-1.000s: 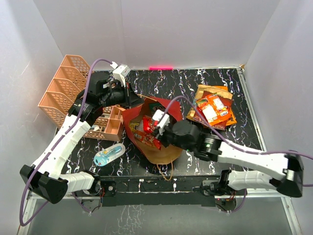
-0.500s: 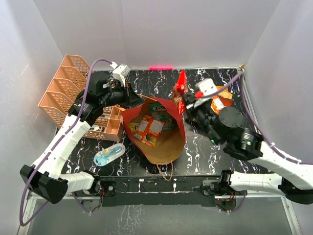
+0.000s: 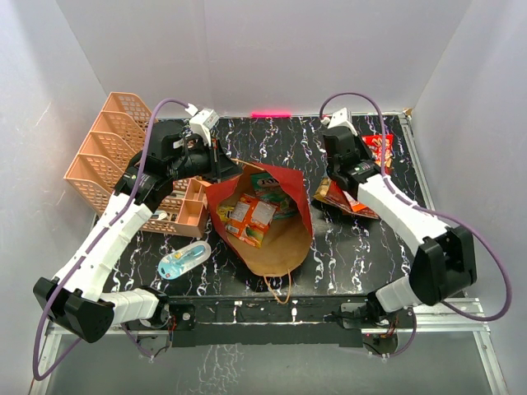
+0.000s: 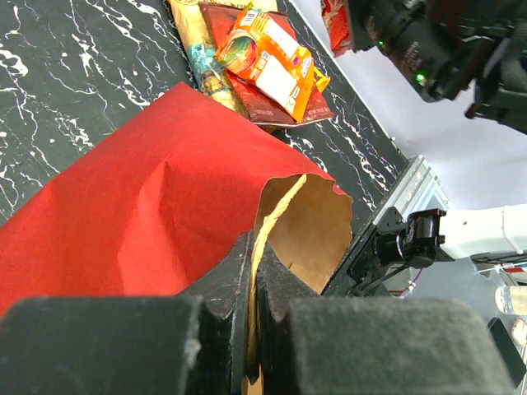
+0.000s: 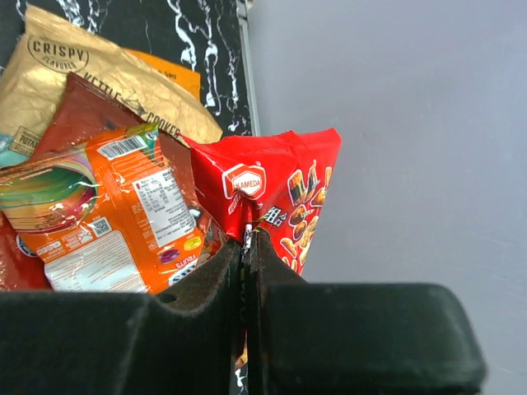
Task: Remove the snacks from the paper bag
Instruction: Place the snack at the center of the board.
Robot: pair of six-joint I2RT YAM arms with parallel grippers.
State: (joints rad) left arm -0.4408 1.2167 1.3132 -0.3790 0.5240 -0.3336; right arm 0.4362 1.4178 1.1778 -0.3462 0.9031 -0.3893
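Paper bag (image 3: pixel 280 243) position: centre of the black marbled table (image 3: pixel 272 136), mouth open upward, brown interior visible. Left gripper (image 4: pixel 254 247) is clamped on the bag's far-left rim, jaws pressed together on the paper edge. Several snacks (image 3: pixel 247 218) lie inside the bag, among them orange and green packets. Right gripper (image 5: pixel 245 240) is closed on the edge of a red packet (image 5: pixel 284 185), held at the far right of the table just beside a pile of packets (image 5: pixel 90 189) lying outside the bag. Pink basket organizer (image 3: pixel 103 156) stands left of the bag. A blue-white blister pack (image 3: pixel 183 260) lies near the organizer's front.
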